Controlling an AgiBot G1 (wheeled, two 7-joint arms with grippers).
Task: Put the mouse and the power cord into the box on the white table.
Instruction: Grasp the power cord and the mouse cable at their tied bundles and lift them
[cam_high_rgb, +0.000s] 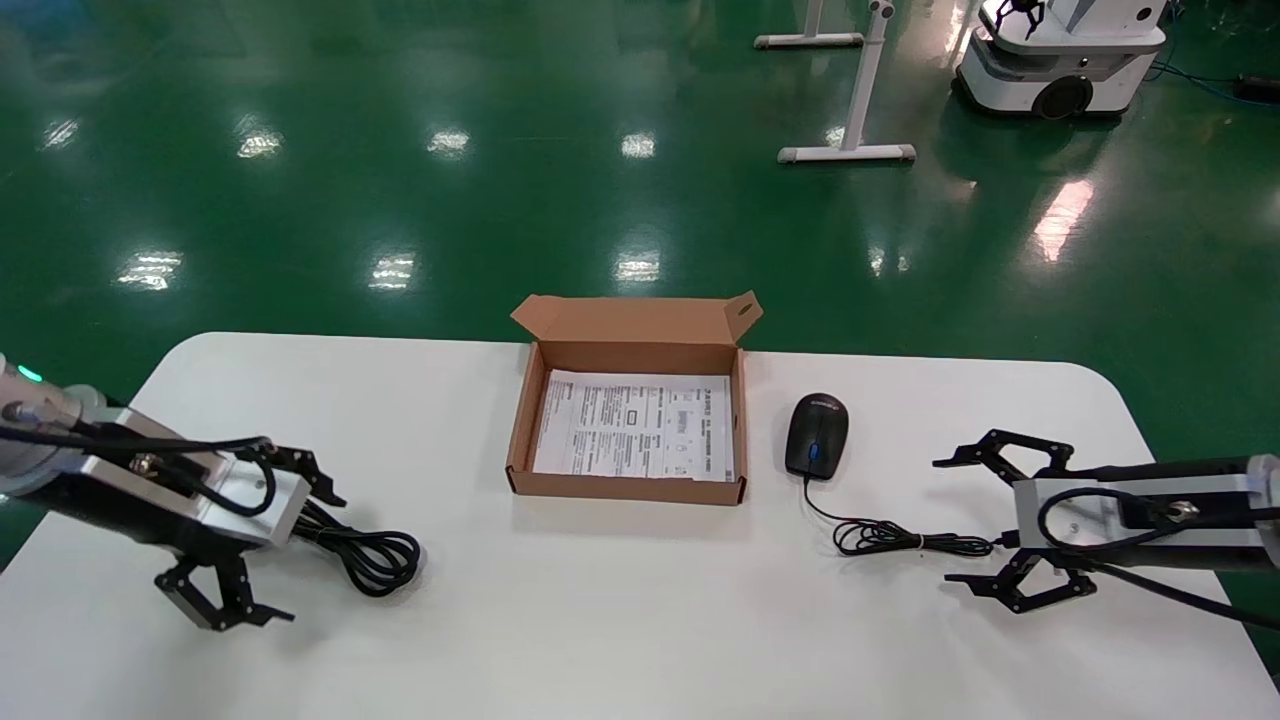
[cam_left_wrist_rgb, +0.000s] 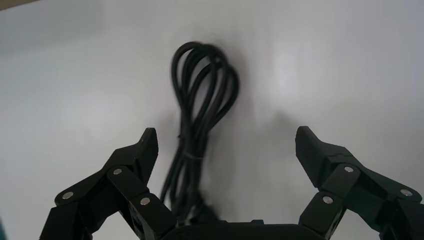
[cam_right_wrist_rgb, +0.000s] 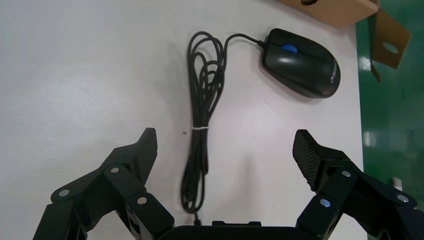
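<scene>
I see the left gripper (cam_high_rgb: 290, 540) wide open over the power cord (cam_high_rgb: 375, 553), the right gripper (cam_high_rgb: 985, 520) wide open by the mouse (cam_high_rgb: 817, 435) cable, at 3 o'clock of the box (cam_high_rgb: 630, 487), with free white table (cam_high_rgb: 620, 620) near my edge.

Head overview; wrist close-ups sharing white table (cam_high_rgb: 640, 600)

- A robot lab or test hall, by the look of it, not a home or office.
- The glossy green floor (cam_high_rgb: 400, 180) is a wide industrial coating that mirrors rows of ceiling lights.
- A second wheeled robot base (cam_high_rgb: 1062, 60) stands in the far corner.
- White stand legs (cam_high_rgb: 850, 120), probably from a table or rig, stand on the open floor.
- A plain white table (cam_high_rgb: 620, 600) serves as the workbench.
</scene>
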